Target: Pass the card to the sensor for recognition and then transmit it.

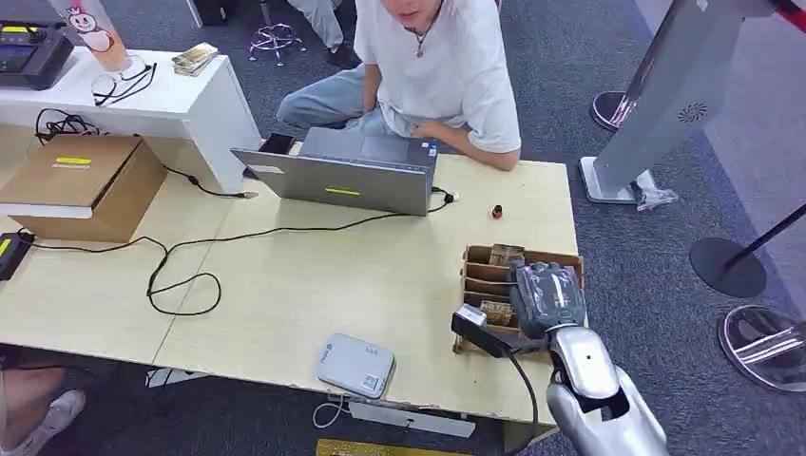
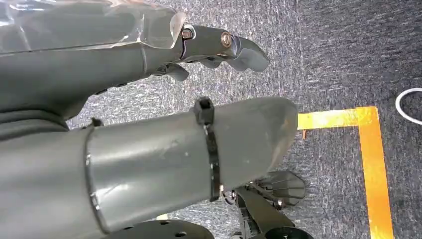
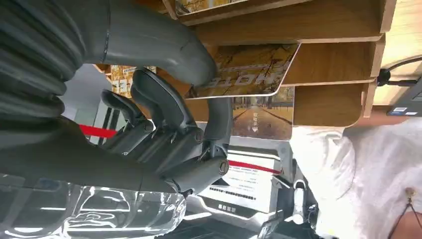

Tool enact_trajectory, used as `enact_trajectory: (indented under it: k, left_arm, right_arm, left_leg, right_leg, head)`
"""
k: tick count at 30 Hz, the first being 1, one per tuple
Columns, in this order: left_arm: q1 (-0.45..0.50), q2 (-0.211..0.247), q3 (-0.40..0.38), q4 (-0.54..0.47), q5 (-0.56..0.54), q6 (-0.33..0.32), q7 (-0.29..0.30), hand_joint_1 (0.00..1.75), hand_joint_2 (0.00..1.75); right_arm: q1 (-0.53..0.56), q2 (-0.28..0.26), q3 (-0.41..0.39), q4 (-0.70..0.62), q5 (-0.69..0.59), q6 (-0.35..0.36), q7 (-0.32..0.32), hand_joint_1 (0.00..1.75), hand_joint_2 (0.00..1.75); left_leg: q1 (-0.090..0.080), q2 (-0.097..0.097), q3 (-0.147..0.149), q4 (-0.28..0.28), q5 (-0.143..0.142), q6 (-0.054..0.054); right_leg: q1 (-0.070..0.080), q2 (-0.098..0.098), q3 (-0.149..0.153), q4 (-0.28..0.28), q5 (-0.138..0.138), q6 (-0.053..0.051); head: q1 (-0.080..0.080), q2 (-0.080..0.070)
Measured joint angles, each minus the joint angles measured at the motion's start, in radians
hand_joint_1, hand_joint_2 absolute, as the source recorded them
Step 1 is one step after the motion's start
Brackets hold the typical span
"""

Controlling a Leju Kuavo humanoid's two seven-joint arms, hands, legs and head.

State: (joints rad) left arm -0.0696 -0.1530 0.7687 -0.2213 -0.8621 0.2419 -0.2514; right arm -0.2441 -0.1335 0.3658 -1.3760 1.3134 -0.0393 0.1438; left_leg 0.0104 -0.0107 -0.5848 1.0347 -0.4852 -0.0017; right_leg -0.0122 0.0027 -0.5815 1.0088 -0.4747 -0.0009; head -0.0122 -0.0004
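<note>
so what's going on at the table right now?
The right robot hand is at the wooden card rack near the table's right edge, its thumb and a finger closing on a card in a slot; the card hasn't left the rack. The grey card reader waits at the front edge. The left robot hand hangs over the carpet, holding nothing.

1. Right hand (image 3: 164, 124) sat at the wooden card holder (image 3: 318, 59), grey thumb (image 3: 164, 50) pressed on the face of a card (image 3: 249, 74).
2. That card had an autumn-tree print and mirrored lettering; it stuck out of a slot, tilted.
3. Darker fingers (image 3: 159, 107) curled on its other side, so the card was pinched.
4. A second card (image 3: 261, 119) with a tree-lined road print sat in the neighbouring slot.
5. A person's white shirt (image 3: 358, 169) showed beyond the holder.
</note>
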Motion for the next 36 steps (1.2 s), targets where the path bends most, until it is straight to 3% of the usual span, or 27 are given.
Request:
enact_trajectory:
  k: [36]
  left_arm:
    - [0.0,0.0,0.0,0.0,0.001,0.001,0.001,0.0,0.0]
  right_arm:
    - [0.001,0.02,-0.018,-0.007,0.014,-0.036,-0.005,1.75,1.75]
  left_leg:
    - [0.0,0.0,0.0,0.0,0.0,0.0]
  right_leg:
    - [0.0,0.0,0.0,0.0,0.0,0.0]
  head:
    - [0.0,0.0]
